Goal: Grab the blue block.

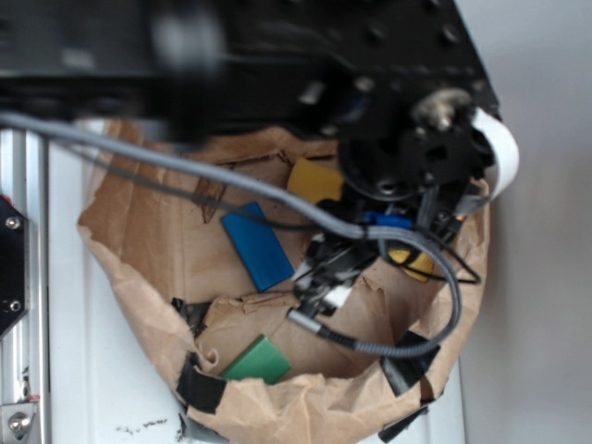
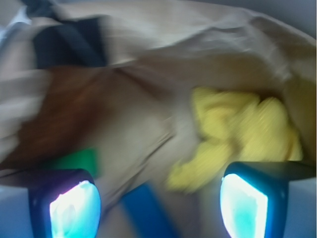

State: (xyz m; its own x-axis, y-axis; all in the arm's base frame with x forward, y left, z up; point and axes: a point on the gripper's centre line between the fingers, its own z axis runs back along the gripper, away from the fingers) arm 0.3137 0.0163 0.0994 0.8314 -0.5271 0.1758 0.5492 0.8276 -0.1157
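The blue block (image 1: 258, 246) is a flat blue slab lying on crumpled brown paper (image 1: 166, 240), left of the arm's lower end. In the blurred wrist view the blue block (image 2: 148, 210) shows at the bottom edge, between the two fingers but below and apart from them. My gripper (image 2: 158, 208) is open, its glowing pads (image 2: 74, 210) far apart with nothing between them. In the exterior view the gripper (image 1: 324, 277) is mostly hidden under the dark arm and cables, just right of the block.
A green flat block (image 1: 259, 363) lies near the paper's front edge and also appears as the green block (image 2: 79, 161) in the wrist view. A crumpled yellow thing (image 2: 237, 134) sits ahead right. A yellow piece (image 1: 314, 180) lies behind. Grey cable (image 1: 231, 180) crosses the scene.
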